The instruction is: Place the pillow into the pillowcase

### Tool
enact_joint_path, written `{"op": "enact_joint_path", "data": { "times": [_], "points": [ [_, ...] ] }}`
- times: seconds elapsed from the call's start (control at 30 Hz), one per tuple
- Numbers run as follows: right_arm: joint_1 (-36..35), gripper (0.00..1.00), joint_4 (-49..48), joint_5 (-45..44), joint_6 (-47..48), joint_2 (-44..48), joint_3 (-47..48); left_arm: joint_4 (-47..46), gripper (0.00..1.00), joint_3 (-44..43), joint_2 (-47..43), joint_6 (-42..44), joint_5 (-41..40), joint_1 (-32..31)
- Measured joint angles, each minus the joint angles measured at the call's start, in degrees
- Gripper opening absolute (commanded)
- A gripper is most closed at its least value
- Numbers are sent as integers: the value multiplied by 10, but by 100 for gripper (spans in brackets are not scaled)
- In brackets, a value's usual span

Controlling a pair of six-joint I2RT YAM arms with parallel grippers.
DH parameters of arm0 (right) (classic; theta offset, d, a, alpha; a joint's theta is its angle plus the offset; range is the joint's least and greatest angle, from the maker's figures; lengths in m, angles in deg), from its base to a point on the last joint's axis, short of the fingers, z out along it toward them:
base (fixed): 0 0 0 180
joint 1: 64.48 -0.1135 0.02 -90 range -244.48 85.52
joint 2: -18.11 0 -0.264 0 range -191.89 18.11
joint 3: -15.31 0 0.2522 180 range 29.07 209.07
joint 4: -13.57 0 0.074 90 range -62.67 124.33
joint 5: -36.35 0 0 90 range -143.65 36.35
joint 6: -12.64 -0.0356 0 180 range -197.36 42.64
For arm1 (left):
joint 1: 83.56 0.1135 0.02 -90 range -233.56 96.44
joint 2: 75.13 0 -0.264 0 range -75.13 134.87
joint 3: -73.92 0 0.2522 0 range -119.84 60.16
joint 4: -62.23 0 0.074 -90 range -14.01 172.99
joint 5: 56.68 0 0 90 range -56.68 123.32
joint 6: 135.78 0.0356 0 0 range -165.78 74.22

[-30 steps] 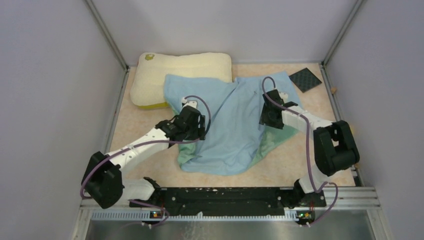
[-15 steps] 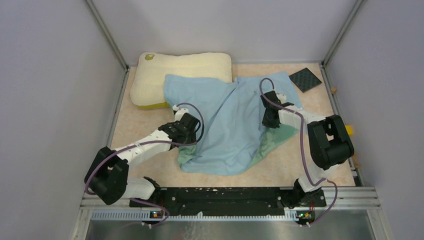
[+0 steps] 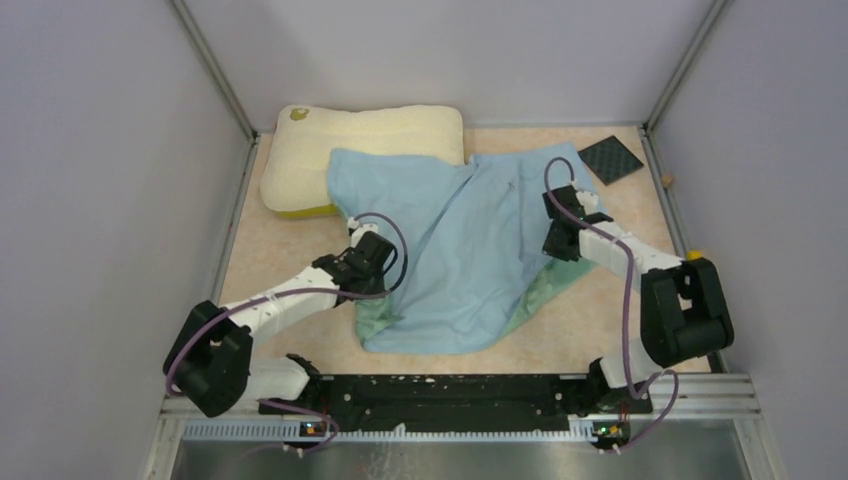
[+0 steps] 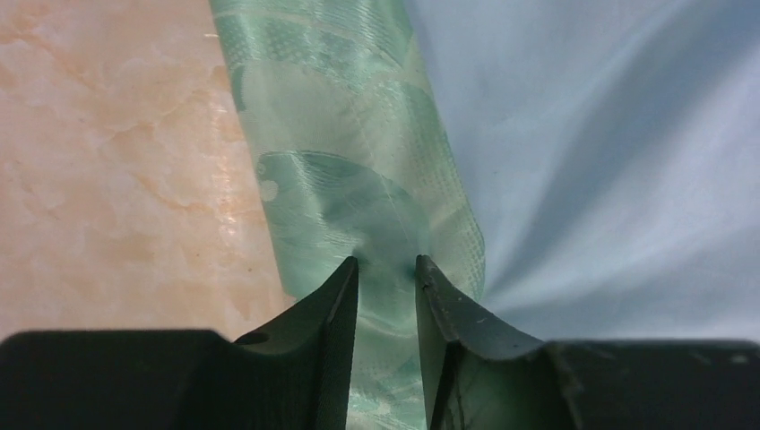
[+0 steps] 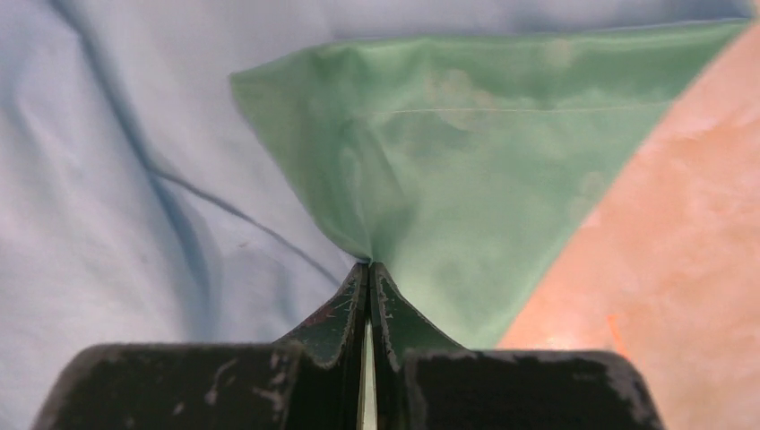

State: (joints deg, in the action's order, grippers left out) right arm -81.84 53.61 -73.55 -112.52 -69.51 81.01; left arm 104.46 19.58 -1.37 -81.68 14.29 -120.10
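The cream pillow (image 3: 370,135) lies at the back left, its right end under the light-blue pillowcase (image 3: 460,250), which is spread flat mid-table. My left gripper (image 3: 378,285) is down on the case's left edge. In the left wrist view its jaws (image 4: 387,264) stand narrowly apart, with a fold of the green reverse side (image 4: 341,161) between them. My right gripper (image 3: 555,258) is at the case's right edge. In the right wrist view it (image 5: 369,266) is shut on a pinched peak of green fabric (image 5: 466,161) beside the blue side (image 5: 134,179).
A black square pad (image 3: 610,158) lies at the back right corner. Grey walls enclose the beige table (image 3: 280,250) on three sides. A small yellow item (image 3: 694,256) sits at the right edge. The arm bases and a black rail (image 3: 450,390) line the near edge.
The left gripper has dropped onto the pillowcase's left edge. The right one shut on the green edge and moved right. The left jaws have narrowed around a green fold.
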Motion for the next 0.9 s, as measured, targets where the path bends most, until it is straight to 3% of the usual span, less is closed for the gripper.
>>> {"op": "enact_joint_path", "data": {
  "times": [0.13, 0.27, 0.4, 0.5, 0.53, 0.57, 0.6, 0.7, 0.9],
  "points": [
    [64, 0, 36, -3, -4, 67, -25, -5, 17, 9, -1, 1, 33, -2],
    [172, 0, 85, -13, -4, 165, -28, -14, 4, 19, -12, -3, 70, -21],
    [245, 0, 128, -23, -5, 237, -28, -18, 2, 19, -19, -9, 89, -61],
    [250, 2, 147, -16, -9, 279, -37, -14, 12, 19, -27, -16, 96, -78],
    [250, 15, 153, -12, -10, 291, -44, -9, 16, 19, -33, -18, 96, -79],
    [250, 35, 165, -5, -12, 303, -48, 0, 24, 16, -43, -20, 92, -79],
    [250, 46, 176, -1, -15, 310, -48, 8, 35, 12, -51, -20, 88, -79],
    [250, 58, 190, 20, -20, 331, -47, 42, 65, -19, -78, -24, 59, -79],
    [201, 65, 221, 28, -23, 341, 2, 46, 70, -73, -85, -7, 25, -79]
  ]
}}
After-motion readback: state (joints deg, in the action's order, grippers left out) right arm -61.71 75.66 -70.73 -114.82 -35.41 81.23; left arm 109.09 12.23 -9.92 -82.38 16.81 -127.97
